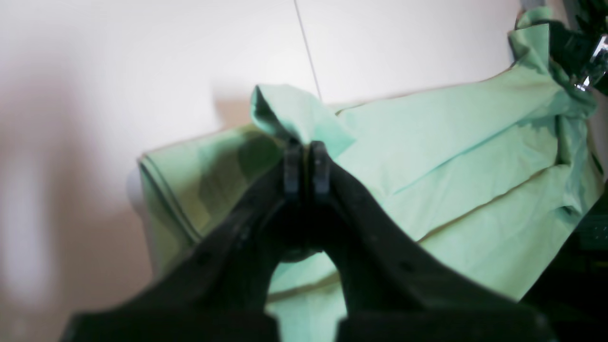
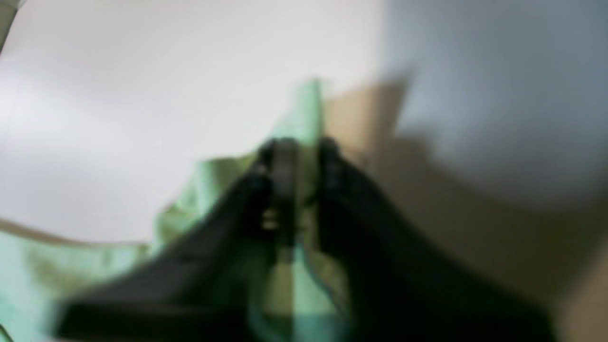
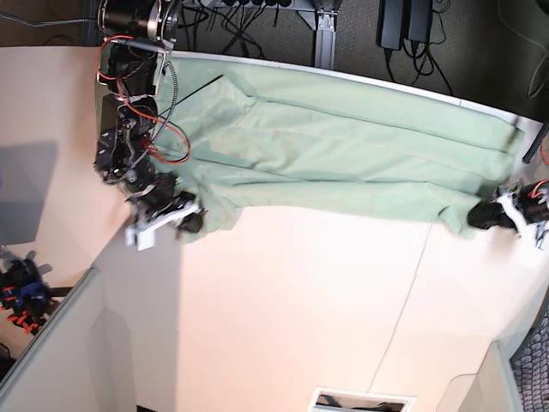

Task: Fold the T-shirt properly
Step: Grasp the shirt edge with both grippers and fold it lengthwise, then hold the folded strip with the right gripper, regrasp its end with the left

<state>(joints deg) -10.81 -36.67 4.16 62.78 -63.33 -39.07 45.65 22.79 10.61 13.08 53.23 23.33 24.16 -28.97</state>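
The pale mint-green T-shirt [image 3: 343, 154] lies stretched in a long band across the far part of the table, folded lengthwise in layers. My right gripper [image 3: 190, 221] is at the band's near left corner and is shut on the cloth. The blurred right wrist view shows its fingers [image 2: 285, 161] pinching a green edge [image 2: 306, 109]. My left gripper [image 3: 482, 215] is at the near right corner. In the left wrist view it [image 1: 306, 164] is shut on a raised fold of the shirt [image 1: 451, 156].
The pale table [image 3: 300, 309] has a thin seam [image 3: 403, 292] running front to back. Cables and stands [image 3: 317, 17] line the far edge. A dark object with red parts [image 3: 21, 296] sits at the left. A slot [image 3: 360, 401] lies at the near edge.
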